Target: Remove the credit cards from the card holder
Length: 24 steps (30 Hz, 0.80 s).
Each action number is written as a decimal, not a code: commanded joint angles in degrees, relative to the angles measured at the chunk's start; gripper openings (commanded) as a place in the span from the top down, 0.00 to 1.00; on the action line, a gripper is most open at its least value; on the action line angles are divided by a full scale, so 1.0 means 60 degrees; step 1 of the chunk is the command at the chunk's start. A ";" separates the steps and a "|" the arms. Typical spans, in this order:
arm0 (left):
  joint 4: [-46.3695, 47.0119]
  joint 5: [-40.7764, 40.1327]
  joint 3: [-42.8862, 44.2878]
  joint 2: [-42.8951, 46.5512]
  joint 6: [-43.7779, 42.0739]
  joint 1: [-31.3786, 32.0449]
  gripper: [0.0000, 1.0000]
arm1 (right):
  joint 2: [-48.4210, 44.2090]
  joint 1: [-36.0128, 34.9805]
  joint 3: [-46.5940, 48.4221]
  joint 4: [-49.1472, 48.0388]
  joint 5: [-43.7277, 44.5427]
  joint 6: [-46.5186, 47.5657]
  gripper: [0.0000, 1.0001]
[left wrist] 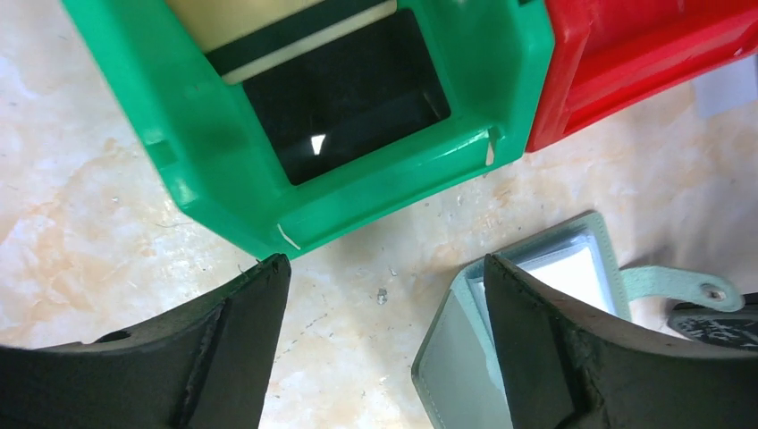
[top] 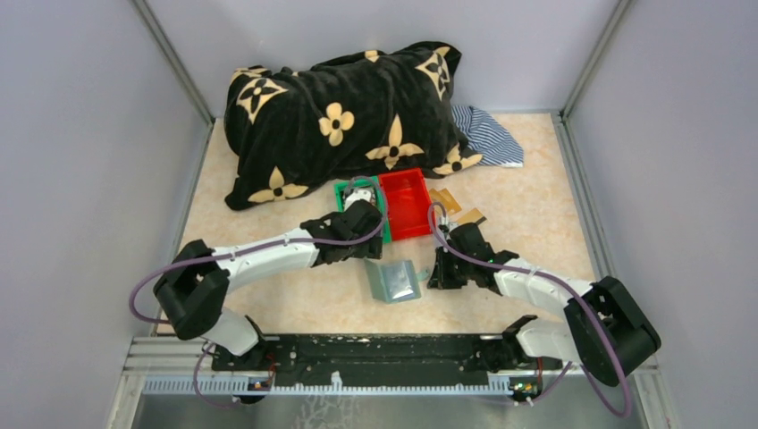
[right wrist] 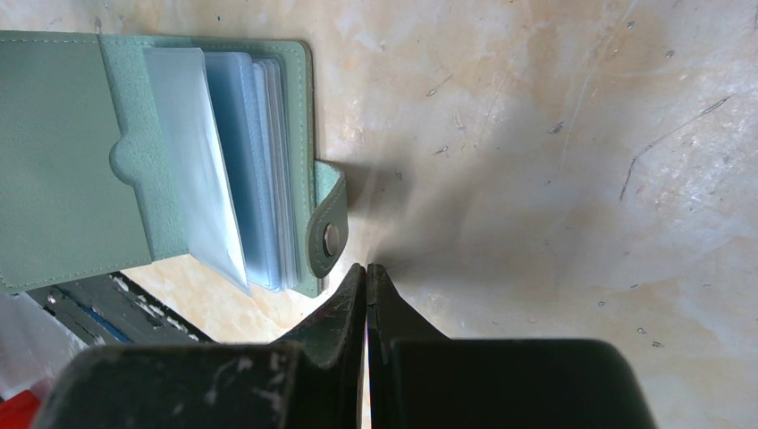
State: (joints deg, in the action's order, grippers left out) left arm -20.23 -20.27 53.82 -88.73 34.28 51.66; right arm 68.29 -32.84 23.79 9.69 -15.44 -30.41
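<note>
The grey-green card holder (top: 393, 280) lies open on the table between my two grippers, its see-through pockets (right wrist: 234, 170) fanned out and its snap tab (right wrist: 328, 234) pointing right. My left gripper (top: 365, 217) (left wrist: 384, 279) hangs open and empty just in front of the green bin (left wrist: 223, 179), with one finger over the card holder's (left wrist: 465, 362) edge. A cream credit card (left wrist: 268, 31) with a black stripe lies inside that bin. Two tan credit cards (top: 445, 198) (top: 471, 215) rest on the table right of the red bin. My right gripper (top: 442, 268) (right wrist: 367, 266) is shut on nothing, its tips beside the tab.
The red bin (top: 404, 204) (left wrist: 644, 54) stands against the green bin's right side. A black blanket with gold flowers (top: 344, 116) is heaped across the back, with striped cloth (top: 487, 134) at its right. Walls close in the table on three sides.
</note>
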 commanded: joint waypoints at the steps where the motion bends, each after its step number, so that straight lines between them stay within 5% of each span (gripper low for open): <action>1: -0.0117 -0.0417 0.0349 0.0638 -0.0030 -0.0064 0.14 | -0.0258 0.0043 0.0143 -0.0136 0.0025 0.0156 1.00; 7: 0.0399 0.0670 0.0827 0.1179 -0.0791 -0.0061 0.17 | -0.0217 0.0045 0.0181 -0.0148 0.0029 0.0181 1.00; 17: 0.2984 0.5488 -0.0157 0.1105 -0.0198 -0.0044 0.23 | -0.0127 0.0047 0.0093 -0.0350 -0.0028 0.0059 1.00; 24: 0.2838 0.5484 -0.1320 0.1028 0.0088 0.0155 0.26 | -0.0143 0.0043 0.0117 -0.0359 -0.0047 0.0093 1.00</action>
State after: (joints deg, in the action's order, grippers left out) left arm -4.58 10.44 49.41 -82.70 33.63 51.75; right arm 68.29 -32.84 23.73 9.43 -15.49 -30.11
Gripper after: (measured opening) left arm 0.744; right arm 0.003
